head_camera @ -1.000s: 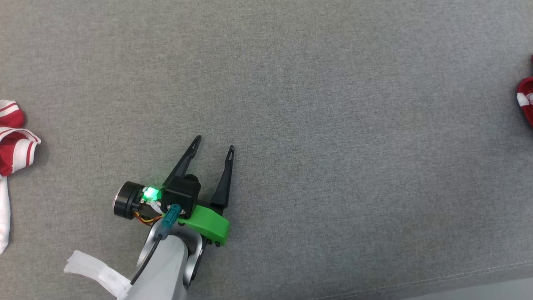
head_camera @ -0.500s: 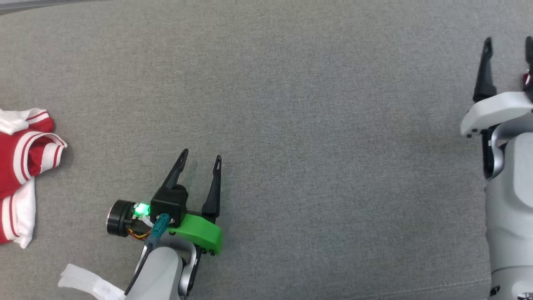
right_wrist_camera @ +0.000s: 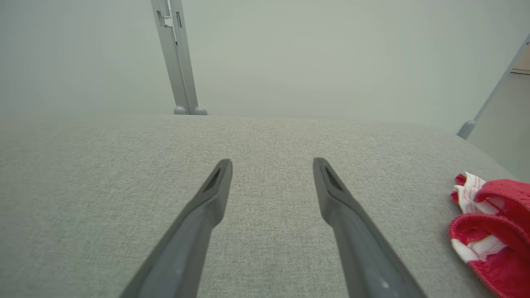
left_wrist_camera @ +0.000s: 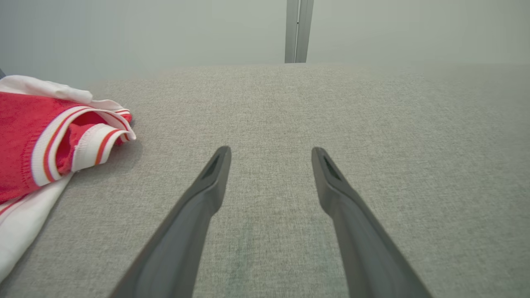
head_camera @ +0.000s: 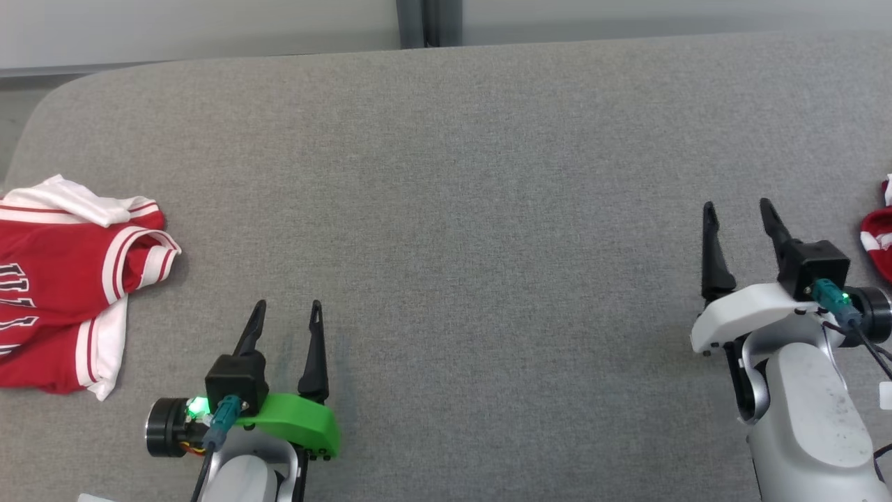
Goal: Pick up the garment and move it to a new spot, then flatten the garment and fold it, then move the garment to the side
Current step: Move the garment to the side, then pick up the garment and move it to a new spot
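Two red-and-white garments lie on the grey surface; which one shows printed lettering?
The jersey at the left edge: white characters mark its red front. The bundle at the right edge is mostly cut off, no print visible.

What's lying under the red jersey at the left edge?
The red jersey lies on the grey cushion; its own white cloth shows beneath the red. Whatever is under the pile is hidden.
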`<state>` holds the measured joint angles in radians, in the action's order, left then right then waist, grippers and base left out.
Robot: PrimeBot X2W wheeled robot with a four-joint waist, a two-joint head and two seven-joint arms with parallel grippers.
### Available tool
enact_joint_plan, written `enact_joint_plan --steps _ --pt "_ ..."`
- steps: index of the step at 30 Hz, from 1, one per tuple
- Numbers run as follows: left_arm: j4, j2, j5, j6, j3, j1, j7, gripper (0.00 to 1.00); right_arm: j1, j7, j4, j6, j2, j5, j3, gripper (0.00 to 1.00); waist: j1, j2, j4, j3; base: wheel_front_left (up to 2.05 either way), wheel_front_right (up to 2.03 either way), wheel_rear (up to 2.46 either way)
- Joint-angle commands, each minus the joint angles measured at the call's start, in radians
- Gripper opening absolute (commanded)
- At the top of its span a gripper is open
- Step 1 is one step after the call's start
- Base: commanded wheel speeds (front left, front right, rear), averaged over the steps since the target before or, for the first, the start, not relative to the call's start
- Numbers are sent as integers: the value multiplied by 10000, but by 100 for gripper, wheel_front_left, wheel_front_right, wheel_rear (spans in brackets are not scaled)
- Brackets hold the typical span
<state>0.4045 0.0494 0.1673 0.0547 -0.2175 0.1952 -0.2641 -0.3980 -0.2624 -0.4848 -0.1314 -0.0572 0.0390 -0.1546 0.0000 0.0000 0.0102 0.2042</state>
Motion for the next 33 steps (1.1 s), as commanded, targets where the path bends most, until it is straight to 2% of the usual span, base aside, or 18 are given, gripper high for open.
enact_joint_plan --steps 1,9,20,28,33 --pt "-27 30 33 101 161 -158 -3 100 220 -29 148 15 25 26 173 100 0 0 131 -321 0 0 0" --pt "8 28 -36 116 806 -616 -3 100 959 -31 291 15 52 -773 451 100 0 0 96 -995 0 0 0" --pt "-52 27 17 115 1127 -1074 -2 100 1557 -31 106 15 53 -1606 919 100 0 0 -19 -1657 0 0 0" --pt "-170 29 -20 105 1298 -1087 -3 100 1645 -30 140 15 54 -1669 1134 100 0 0 3 -1613 0 0 0" --pt "-136 29 42 107 1342 -929 -1 100 1600 -31 137 15 56 -1767 1215 100 0 0 261 -1503 0 0 0"
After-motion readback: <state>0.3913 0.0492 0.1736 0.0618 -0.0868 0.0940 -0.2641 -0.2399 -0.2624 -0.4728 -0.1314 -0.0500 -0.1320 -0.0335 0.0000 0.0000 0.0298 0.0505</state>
